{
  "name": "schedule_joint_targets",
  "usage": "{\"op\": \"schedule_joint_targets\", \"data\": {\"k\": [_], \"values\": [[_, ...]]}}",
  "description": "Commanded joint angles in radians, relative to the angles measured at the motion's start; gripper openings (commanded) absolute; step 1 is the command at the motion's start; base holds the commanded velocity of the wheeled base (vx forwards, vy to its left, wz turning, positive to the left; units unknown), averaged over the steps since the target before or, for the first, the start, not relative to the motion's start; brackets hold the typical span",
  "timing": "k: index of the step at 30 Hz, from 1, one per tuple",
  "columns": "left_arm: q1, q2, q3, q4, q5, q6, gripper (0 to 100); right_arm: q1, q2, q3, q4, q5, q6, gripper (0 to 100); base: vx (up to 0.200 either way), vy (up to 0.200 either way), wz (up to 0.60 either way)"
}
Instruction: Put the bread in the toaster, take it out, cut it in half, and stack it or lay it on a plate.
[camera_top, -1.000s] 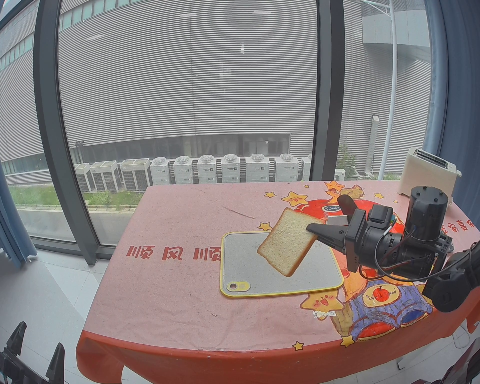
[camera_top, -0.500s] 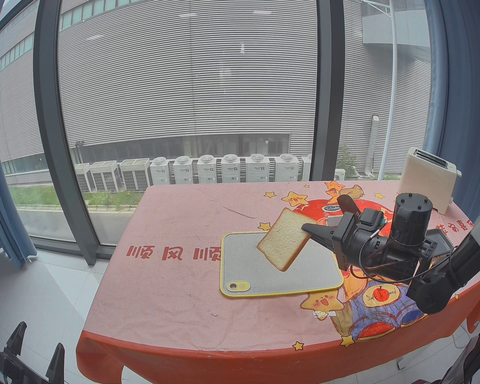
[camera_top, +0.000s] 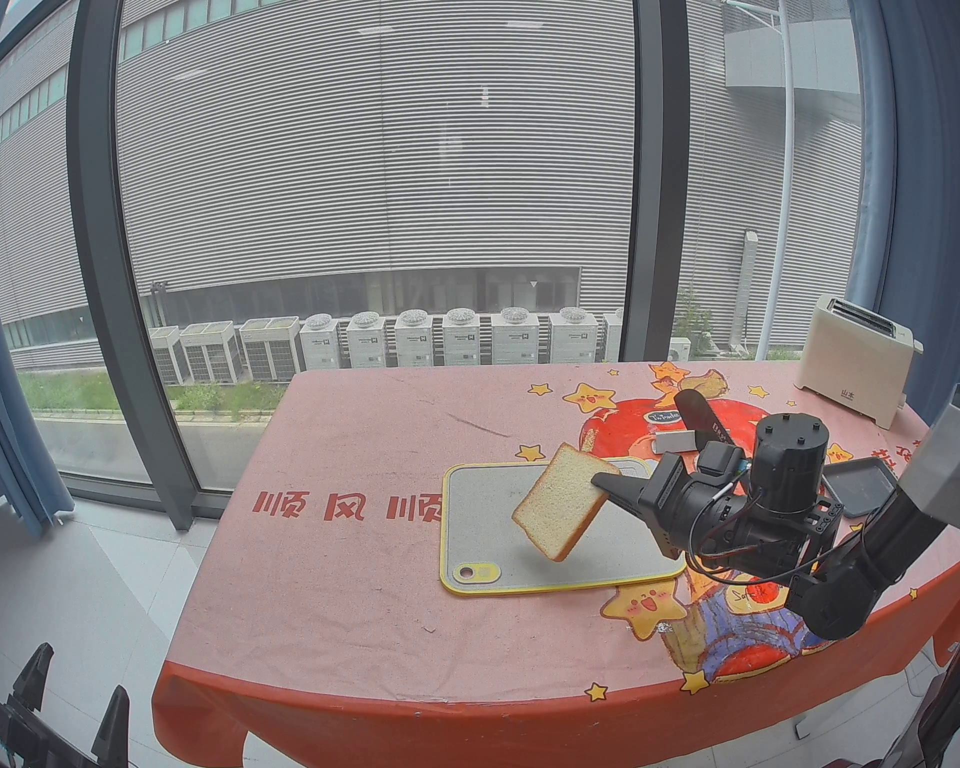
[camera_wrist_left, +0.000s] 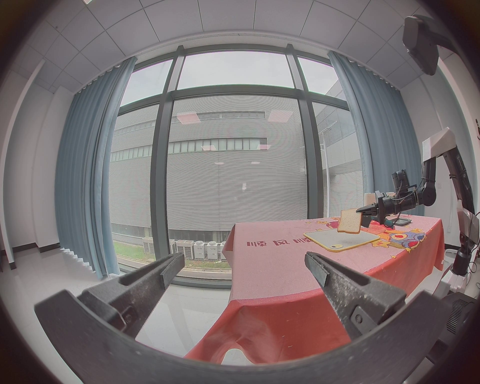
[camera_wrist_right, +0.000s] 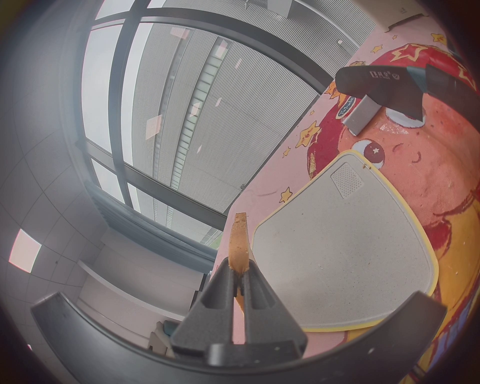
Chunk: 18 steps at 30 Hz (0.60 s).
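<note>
The bread (camera_top: 562, 500) is held tilted on edge over the cutting board (camera_top: 500, 545) on the tabletop (camera_top: 350, 600), pinched at 1 side by the right tool (camera_top: 605, 487), presumably for laying flat and halving there, while the left tool (camera_wrist_left: 245, 265) is spread wide, well apart.

I am in an office-like test room set up as a makeshift kitchen. Floor-to-ceiling windows (camera_top: 380, 200) fill the upper part of my head view, blue curtains (camera_wrist_left: 95, 165) hang beside them, and a panelled ceiling (camera_wrist_left: 240, 20) runs overhead. Outside, mid-frame, a row of air-conditioning units (camera_top: 440, 338) lines a grey slatted building (camera_top: 380, 120). At lower centre one table (camera_top: 380, 600) under a cartoon cloth carries a toaster (camera_top: 858, 358), a cutting board (camera_top: 490, 530) and a knife (camera_top: 703, 418).
</note>
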Motion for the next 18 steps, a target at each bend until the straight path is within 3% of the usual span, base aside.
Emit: {"op": "schedule_joint_targets", "data": {"k": [1,18], "values": [[0.000,-0.007,0.016,0.000,0.000,0.000,100,0.005,0.031,-0.006,-0.002,-0.015,-0.001,0,0.000,0.000,0.00],[0.000,-0.007,0.016,0.000,0.000,0.000,100,0.010,0.081,-0.043,-0.004,-0.038,-0.001,0,0.000,0.000,0.00]]}}
